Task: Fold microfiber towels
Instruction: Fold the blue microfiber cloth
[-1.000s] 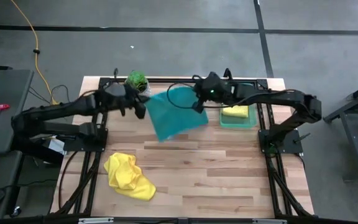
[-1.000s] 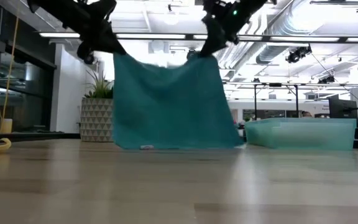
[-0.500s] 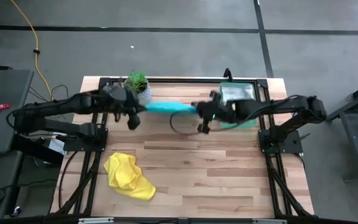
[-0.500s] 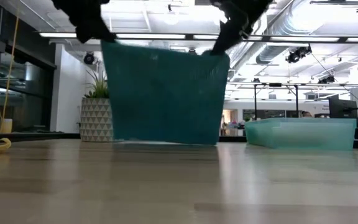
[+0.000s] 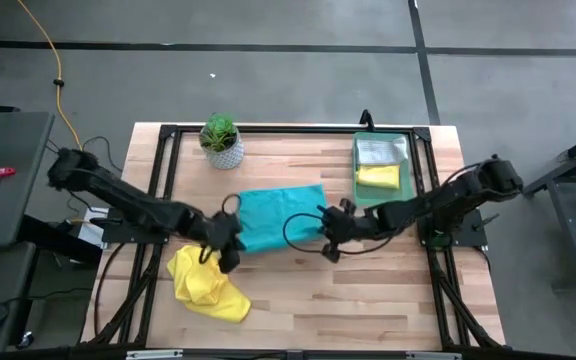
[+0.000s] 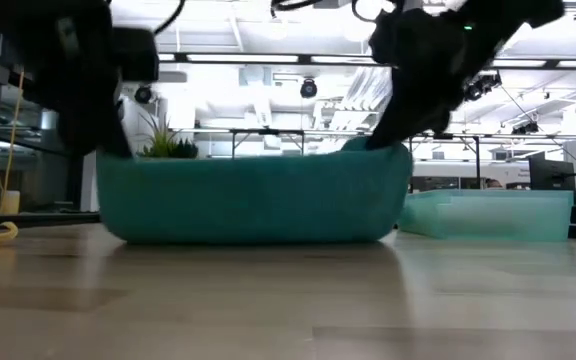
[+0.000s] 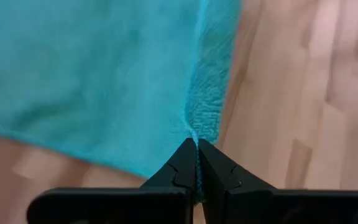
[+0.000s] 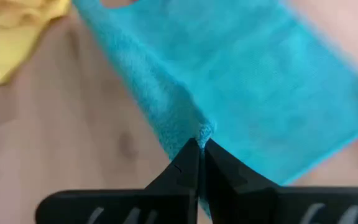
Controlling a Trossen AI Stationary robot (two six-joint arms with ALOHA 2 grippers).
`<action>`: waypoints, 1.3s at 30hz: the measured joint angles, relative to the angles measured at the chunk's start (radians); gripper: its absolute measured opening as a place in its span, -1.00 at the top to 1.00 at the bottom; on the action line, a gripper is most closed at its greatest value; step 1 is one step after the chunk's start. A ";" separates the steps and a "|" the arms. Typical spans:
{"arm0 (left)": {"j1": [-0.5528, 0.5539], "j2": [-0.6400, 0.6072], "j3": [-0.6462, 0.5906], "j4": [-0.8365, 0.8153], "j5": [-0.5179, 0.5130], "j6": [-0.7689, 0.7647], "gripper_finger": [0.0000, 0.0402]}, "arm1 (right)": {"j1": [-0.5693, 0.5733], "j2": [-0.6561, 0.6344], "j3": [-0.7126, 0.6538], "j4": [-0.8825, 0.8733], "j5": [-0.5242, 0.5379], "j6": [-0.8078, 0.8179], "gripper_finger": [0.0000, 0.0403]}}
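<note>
A teal towel (image 5: 278, 213) lies in the middle of the table, spread out between my two grippers. Its far part rests on the wood and its near edge (image 6: 253, 160) is held up. My left gripper (image 5: 228, 245) is shut on the near left corner. My right gripper (image 5: 325, 233) is shut on the near right corner. A crumpled yellow towel (image 5: 206, 283) lies near the front left. Another yellow towel (image 5: 379, 178) and a pale cloth (image 5: 379, 150) sit in the green tray. My left gripper pinches the teal towel's near left corner (image 7: 195, 129) between its two fingers, slanting down from the table's left side. The corner is lifted off the wood, and the cloth runs down from it to the table. My right gripper pinches the near right corner (image 8: 200, 132) between its two fingers, slanting down from the table's right side. That corner is also raised, and the edge between the two grippers (image 6: 253, 158) runs nearly straight.
A translucent green tray (image 5: 408, 170) stands at the far right. A small plant in a white pot (image 5: 221, 138) stands at the far left. Bare wood lies in front of the teal towel, toward the near edge (image 5: 368, 300).
Both grippers have come down and toward the table's near edge, staying shut on the teal towel's two corners. The towel hung upright at the far side with its lower edge at the table. It now lies spread over the middle, with only its near edge held up.
</note>
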 joint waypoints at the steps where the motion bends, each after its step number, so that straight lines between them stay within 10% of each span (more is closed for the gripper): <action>1: -0.018 0.030 -0.002 0.025 -0.004 -0.034 1.00 | 0.016 0.003 -0.012 0.017 -0.015 0.031 1.00; 17: -0.142 0.090 -0.001 0.169 0.046 -0.244 1.00 | 0.198 0.065 -0.025 0.056 -0.101 0.298 1.00; 39: 0.141 0.008 0.000 0.023 -0.255 0.019 1.00 | -0.082 0.055 -0.025 -0.065 0.088 0.350 1.00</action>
